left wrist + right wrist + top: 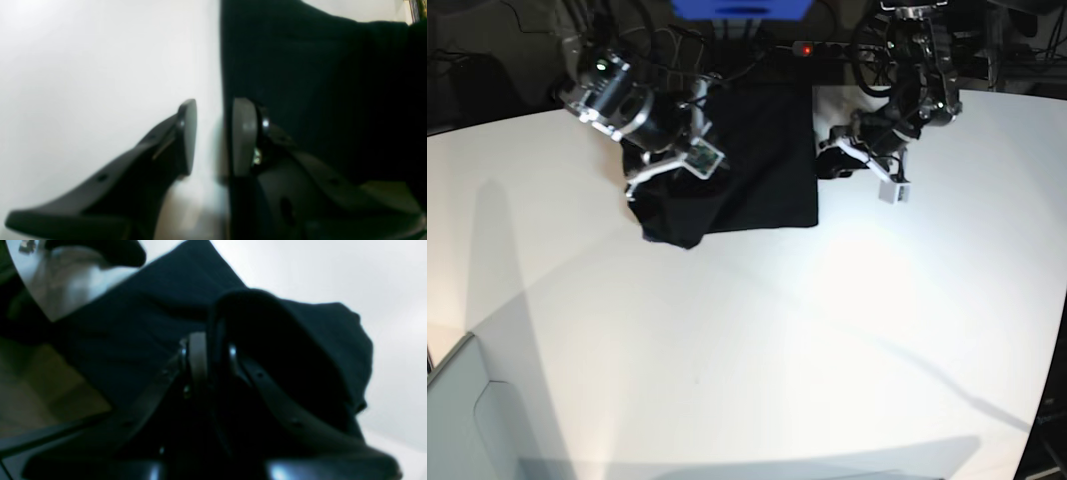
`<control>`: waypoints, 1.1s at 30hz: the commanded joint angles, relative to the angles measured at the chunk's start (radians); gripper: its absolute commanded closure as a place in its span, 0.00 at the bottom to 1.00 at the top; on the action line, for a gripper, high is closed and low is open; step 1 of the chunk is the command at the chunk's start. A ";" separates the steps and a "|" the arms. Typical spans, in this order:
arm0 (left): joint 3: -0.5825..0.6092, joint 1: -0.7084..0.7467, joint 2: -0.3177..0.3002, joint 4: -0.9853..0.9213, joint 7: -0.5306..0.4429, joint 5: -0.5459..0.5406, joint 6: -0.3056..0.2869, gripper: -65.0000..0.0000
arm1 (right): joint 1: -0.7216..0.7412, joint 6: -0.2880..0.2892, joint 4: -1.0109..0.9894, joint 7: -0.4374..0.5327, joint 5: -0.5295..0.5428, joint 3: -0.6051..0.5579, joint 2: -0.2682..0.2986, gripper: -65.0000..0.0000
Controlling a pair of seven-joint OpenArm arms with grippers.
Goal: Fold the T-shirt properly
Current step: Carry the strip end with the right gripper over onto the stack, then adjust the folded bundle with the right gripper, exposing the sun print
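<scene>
The right gripper (213, 356) is clamped on a bunched fold of the black T-shirt (747, 160), which lies at twelve o'clock on the white table (757, 340). The left gripper (213, 136) stands apart, straddling the shirt's three o'clock edge.

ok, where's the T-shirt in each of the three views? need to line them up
Left wrist: T-shirt fills the right half; its straight edge runs down the middle, by the open left tool.
Right wrist: it fills the centre, a fold bunched in the right tool, which is shut on it.
Base: top centre, between the arms.
Shared landmark: the white table, bare beside the cloth in every view.
</scene>
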 commanded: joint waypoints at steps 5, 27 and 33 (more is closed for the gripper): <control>0.031 0.003 -0.007 0.013 0.016 0.004 0.001 0.72 | 0.087 0.015 -0.094 0.039 -0.066 -0.137 -0.052 1.00; -0.122 0.109 -0.008 0.191 0.024 -0.009 0.000 0.72 | 0.193 0.017 -0.273 0.036 -0.068 -0.226 -0.129 0.49; -0.256 0.172 -0.008 0.281 0.024 -0.009 -0.008 0.72 | 0.110 0.015 -0.056 0.042 -0.068 -0.219 -0.115 0.27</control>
